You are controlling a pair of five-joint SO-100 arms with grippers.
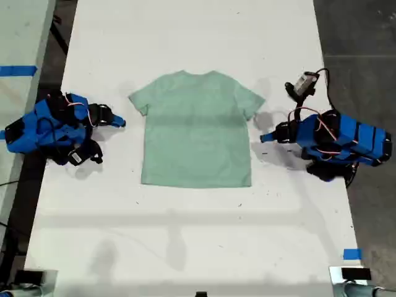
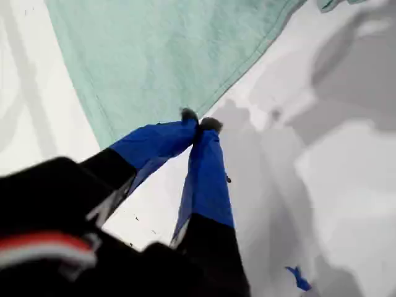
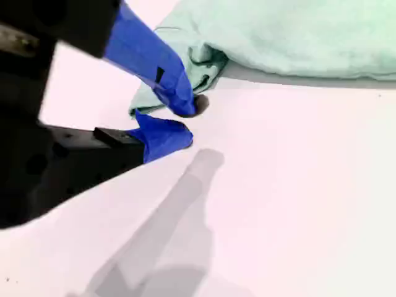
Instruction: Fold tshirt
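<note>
The tshirt (image 1: pixel 197 133) lies flat and spread out on the white table (image 1: pixel 185 235), neck toward the far edge, pale mint green with no print. My first gripper (image 1: pixel 264 137) rests on the table at the exterior view's right. Its shut tips (image 2: pixel 199 122) sit just beside the tshirt's (image 2: pixel 167 55) side edge and hold nothing. My second gripper (image 1: pixel 121 122) lies at the exterior view's left. It is shut (image 3: pixel 185 120) on nothing, a short way from the sleeve (image 3: pixel 204 62) of the tshirt (image 3: pixel 297 31).
A small grey device with a cable (image 1: pixel 303 83) sits behind the first arm. A bit of blue tape (image 1: pixel 351 253) marks the table's near corner at the exterior view's right. The table edge and dark floor (image 1: pixel 365 49) lie beyond it.
</note>
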